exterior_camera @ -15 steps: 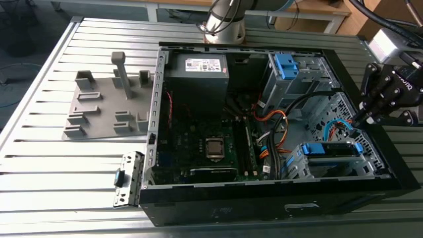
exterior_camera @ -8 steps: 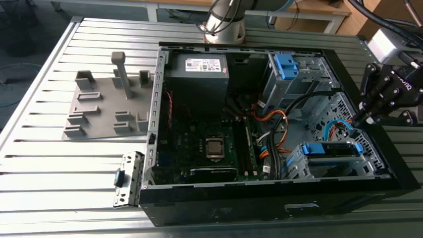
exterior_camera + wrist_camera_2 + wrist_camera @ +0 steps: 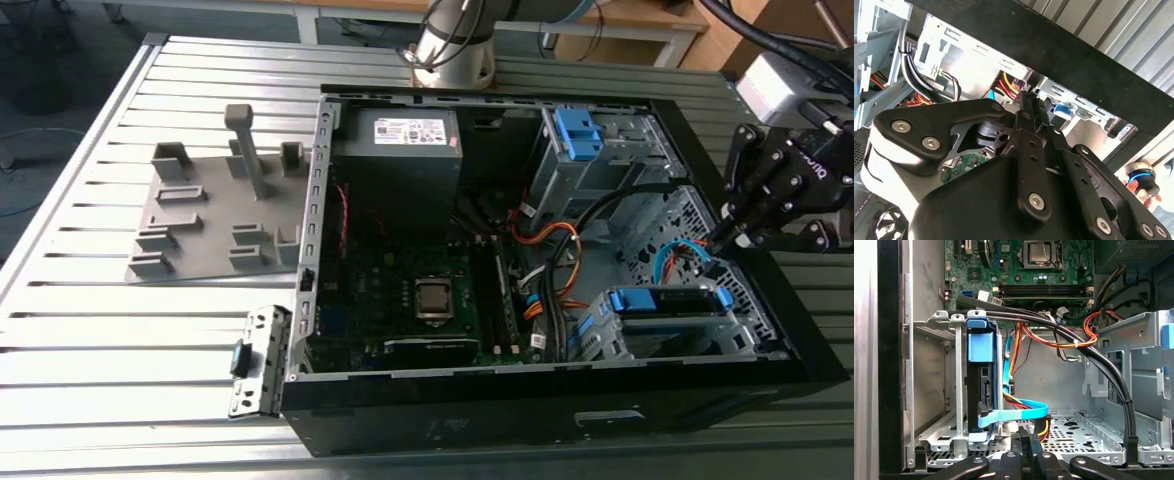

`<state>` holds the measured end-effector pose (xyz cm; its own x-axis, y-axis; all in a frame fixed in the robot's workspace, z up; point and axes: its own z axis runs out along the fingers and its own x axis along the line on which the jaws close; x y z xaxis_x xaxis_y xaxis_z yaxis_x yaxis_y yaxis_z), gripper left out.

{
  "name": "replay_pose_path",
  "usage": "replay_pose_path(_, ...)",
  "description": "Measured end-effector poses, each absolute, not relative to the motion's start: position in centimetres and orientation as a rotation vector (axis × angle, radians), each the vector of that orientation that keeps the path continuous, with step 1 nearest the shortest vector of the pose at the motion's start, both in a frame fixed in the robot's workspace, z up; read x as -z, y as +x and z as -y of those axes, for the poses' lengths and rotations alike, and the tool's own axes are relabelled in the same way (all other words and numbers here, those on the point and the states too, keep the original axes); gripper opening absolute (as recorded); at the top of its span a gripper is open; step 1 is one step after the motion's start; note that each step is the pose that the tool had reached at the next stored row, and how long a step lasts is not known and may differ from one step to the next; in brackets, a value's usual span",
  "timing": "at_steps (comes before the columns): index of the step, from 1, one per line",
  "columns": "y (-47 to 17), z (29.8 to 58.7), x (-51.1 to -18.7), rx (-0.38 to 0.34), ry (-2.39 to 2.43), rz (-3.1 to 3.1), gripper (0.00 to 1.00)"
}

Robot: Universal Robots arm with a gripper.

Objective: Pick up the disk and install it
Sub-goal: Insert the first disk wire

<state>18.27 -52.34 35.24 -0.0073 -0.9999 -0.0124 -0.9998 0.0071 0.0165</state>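
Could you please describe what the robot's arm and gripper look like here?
The gripper is matte black, built of flat linkage bars joined by silver screws, plain in the second wrist view. A pale grey block with black cables sits above it. The arm's base is a silver-grey cylinder.

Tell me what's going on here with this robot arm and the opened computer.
A robot arm's gripper hangs over the edge of an open computer case on the exterior view's right. The disk, with its blue rails, sits on edge in a metal drive cage inside the case, cables running past it. The gripper holds something, its jaws partly closed.
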Motion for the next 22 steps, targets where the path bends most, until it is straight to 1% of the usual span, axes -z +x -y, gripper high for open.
replay_pose_path(6, 18.3, 52.8, -35.2, 0.032, 2.211, 2.227, 0.18)
replay_pose_path(17, 18.0, 55.6, -35.0, 0.032, 2.211, 2.227, 0.18)
replay_pose_path(22, 16.6, 55.7, -34.9, 0.031, 2.212, 2.228, 0.18)
